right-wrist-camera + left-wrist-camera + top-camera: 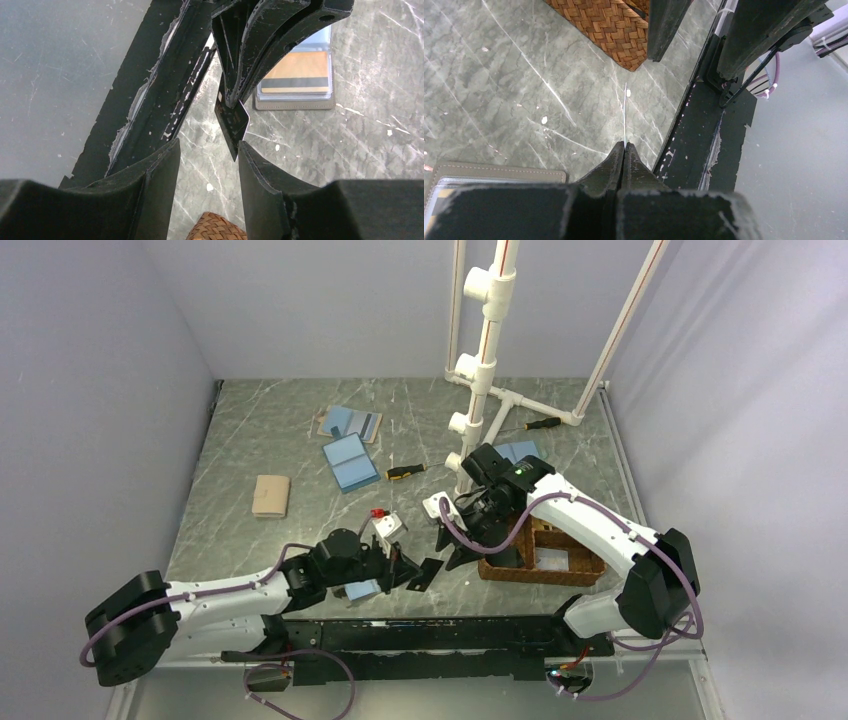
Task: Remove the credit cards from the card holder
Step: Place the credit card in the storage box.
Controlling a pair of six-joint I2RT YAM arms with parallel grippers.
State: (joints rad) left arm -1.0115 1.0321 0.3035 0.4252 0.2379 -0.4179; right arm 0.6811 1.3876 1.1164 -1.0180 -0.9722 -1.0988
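Observation:
The card holder point(362, 590) lies open on the table under my left wrist. In the right wrist view, the card holder point(300, 75) shows an orange card with a black stripe point(297, 70) behind a clear window. My left gripper point(625, 146) is shut on a thin dark credit card point(232, 122), which is edge-on point(625, 112) in the left wrist view. It holds the card in the air to the right of the holder. My right gripper point(207, 152) is open, facing the left one. The card's lower corner hangs at the mouth of the right jaws, close to the right finger point(260, 175).
A brown wicker tray point(540, 558) sits just right of the right gripper. Farther back lie three more open blue holders point(350, 462) point(350, 423), a tan closed one point(270, 495), two screwdrivers point(405, 471) point(541, 423) and a white pipe frame point(485, 370). The black base rail point(440, 635) runs along the near edge.

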